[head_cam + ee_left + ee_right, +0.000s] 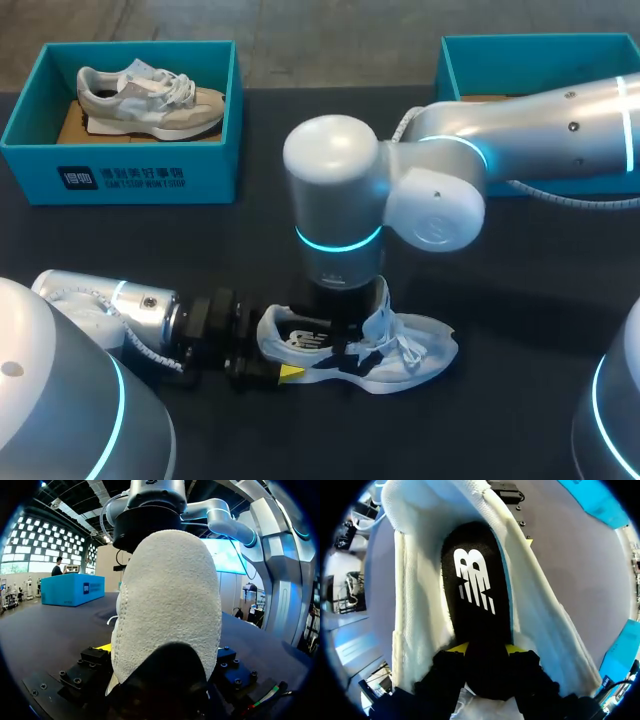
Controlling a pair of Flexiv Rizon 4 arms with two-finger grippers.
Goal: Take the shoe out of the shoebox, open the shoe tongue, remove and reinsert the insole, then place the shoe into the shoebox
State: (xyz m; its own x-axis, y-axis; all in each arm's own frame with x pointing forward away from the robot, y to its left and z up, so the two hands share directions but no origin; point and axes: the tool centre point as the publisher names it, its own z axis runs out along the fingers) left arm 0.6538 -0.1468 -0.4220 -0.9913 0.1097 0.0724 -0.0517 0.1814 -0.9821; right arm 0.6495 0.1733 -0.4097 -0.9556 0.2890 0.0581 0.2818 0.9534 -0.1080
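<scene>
Right claw: right gripper [486,650] reaches down into the shoe, its yellow tips part open over the black foam insole with a white logo [475,595].
Left claw: left gripper [272,366] is clamped on the heel of the white mesh trainer [400,352].
Shoe: it lies on the black table [150,240], outside the teal cardboard shoebox [450,70].
Step, judged: reaching in to draw the insole out.
How: lift slowly toward the shoe's opening and brace the heel firmly, so that the trainer does not rise.

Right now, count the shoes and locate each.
2. One shoe lies in the far-left shoebox. The other shoe lies near me, heel at my left hand, right hand open over its insole. My arm partly hides the right shoebox; it may hold another.
</scene>
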